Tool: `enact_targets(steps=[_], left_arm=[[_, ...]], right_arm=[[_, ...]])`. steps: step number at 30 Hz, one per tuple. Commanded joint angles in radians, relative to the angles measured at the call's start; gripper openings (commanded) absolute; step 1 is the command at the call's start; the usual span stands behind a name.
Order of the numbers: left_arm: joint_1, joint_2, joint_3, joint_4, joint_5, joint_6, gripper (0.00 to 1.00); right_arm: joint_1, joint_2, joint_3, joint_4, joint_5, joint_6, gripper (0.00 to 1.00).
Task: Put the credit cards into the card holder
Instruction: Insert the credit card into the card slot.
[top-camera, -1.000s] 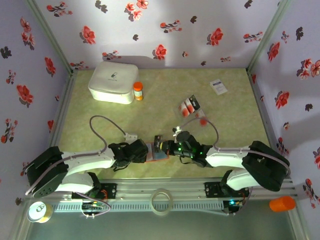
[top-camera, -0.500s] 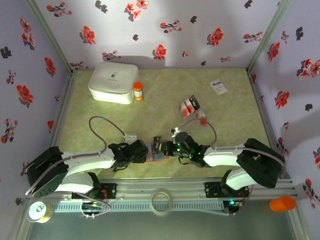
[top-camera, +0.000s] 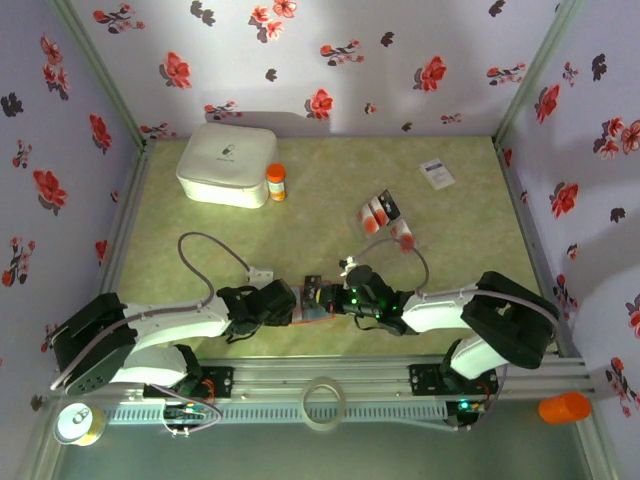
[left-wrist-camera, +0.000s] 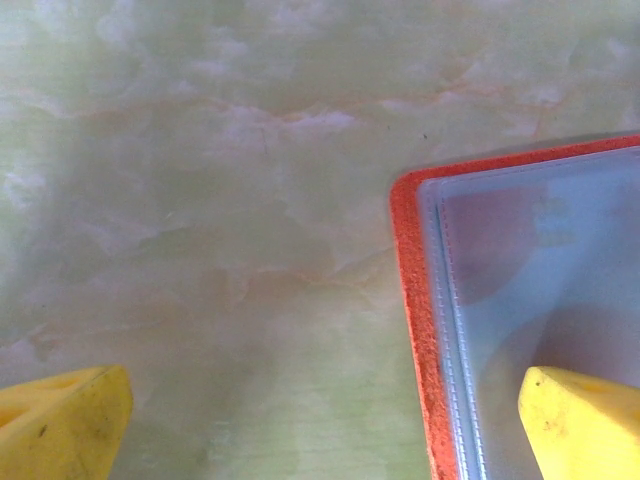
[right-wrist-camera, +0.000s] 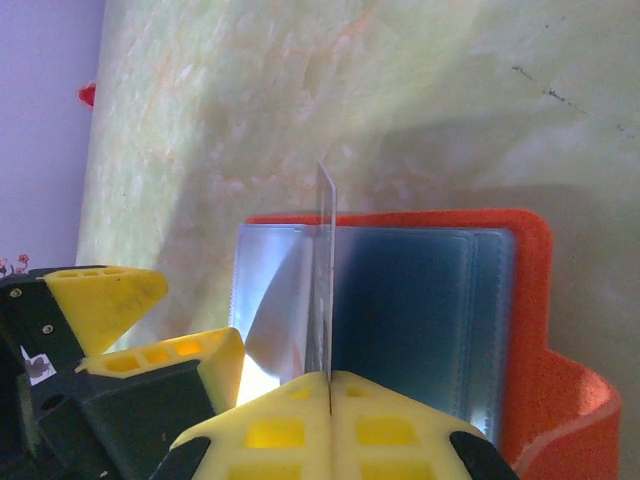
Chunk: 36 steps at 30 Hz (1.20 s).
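Right hand: pinching shut on a thin dark rectangular credit card, which is standing on edge between the yellow fingertips.
Held card, position: hanging upright over the open holder, roughly along the line between the brighter and the darker clear pocket. Whether its far edge is touching the plastic, I cannot tell.
Card holder: the flat orange folding card holder, with a grey-blue clear-plastic inner panel, is lying open on the tabletop near the front edge, between the two hands.
Left hand: standing wide, holding nothing. One yellow fingertip is sitting over the holder's clear panel, the other over bare tabletop well to the left of the orange rim.
Loose cards: a small cluster of dark, red-blotched credit cards is lying further back, right of centre and well apart from the holder, with one more red-marked piece just beside it.
Background items: a white rounded box is sitting at the back left with a small orange-capped bottle just beside it. A white card with dark print is lying at the back right.
Tabletop: pale green marbled surface.
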<state>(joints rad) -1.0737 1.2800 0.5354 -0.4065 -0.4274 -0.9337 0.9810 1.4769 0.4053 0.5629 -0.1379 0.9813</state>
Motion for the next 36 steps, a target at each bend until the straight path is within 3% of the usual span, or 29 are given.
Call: enact_targets(steps=[1,16,36], left_arm=[[-0.009,-0.001,-0.011,-0.032,-0.032,-0.017,1.00],[-0.009,-0.072,0.044,-0.069,-0.076,0.022,1.00],[-0.009,-0.011,-0.024,-0.049,-0.079,-0.017,1.00]], right_arm=[[0.012,0.020,0.016,0.034,-0.012,0.020,0.00],[0.011,-0.131,0.016,-0.119,0.050,-0.022,0.00],[0.013,-0.051,0.041,-0.048,-0.003,-0.009,0.00]])
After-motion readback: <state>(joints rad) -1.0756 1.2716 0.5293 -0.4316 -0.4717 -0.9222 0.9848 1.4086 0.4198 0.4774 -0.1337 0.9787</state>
